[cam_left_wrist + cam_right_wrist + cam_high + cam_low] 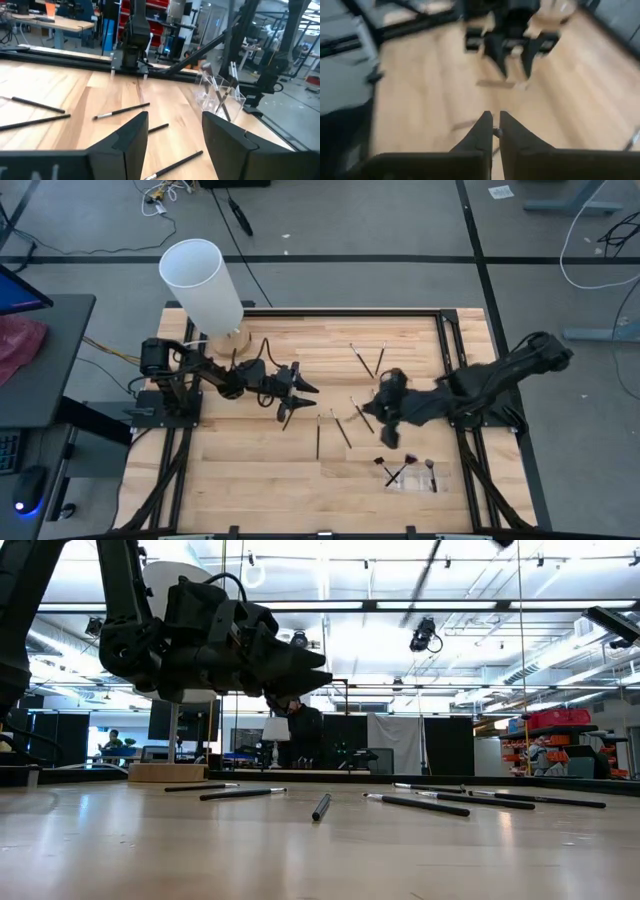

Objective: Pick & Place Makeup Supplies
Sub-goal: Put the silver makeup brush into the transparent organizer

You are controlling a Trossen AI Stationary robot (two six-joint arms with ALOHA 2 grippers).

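Several thin dark makeup brushes lie flat on the wooden table, among them one at the middle and two toward the far edge. My left gripper is held level some way above the table at centre left, open, with nothing between its fingers. A brush lies on the table under it. My right gripper hangs well above the table at centre right, slanting down. It is shut on something thin, which I take for a makeup brush. My right gripper pinches a thin thing between its two fingertips, and only a small grey bit of it shows in the narrow gap. Which part of the brush this is cannot be told. It is lifted clear of the table.
A big white cylinder stands on a wooden block at the far left. A clear holder with a few brushes in it sits near the front right, also seen as a clear holder ahead of my left gripper. Black rails frame the table.
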